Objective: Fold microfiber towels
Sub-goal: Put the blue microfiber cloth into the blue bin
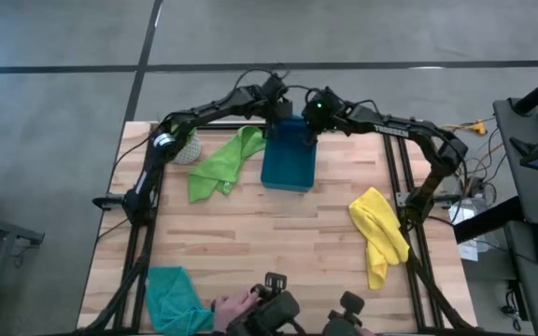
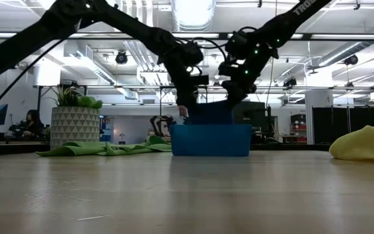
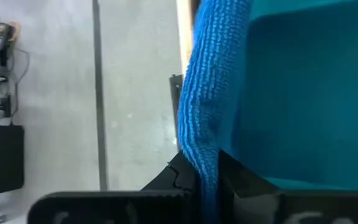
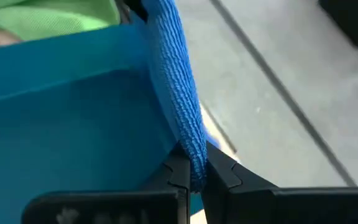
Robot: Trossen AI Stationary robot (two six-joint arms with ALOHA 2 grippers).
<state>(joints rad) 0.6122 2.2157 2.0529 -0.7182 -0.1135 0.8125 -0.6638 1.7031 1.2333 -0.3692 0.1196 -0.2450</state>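
Blue ribbed microfiber towel [image 3: 207, 106] was pinched by both robot hands above a rigid teal-blue plastic bin [image 1: 288, 163] at the far edge of the pale wooden desk [image 1: 278, 243].
Left hand [image 3: 209, 177] and right hand [image 4: 193, 174] were each clamped together on an edge of that cloth. A lime green towel [image 1: 222, 161] lay just left of the bin, a yellow towel [image 1: 378, 231] near the right side, and a teal towel [image 1: 174, 297] at the near left corner, beside a person's hand [image 1: 234, 304].
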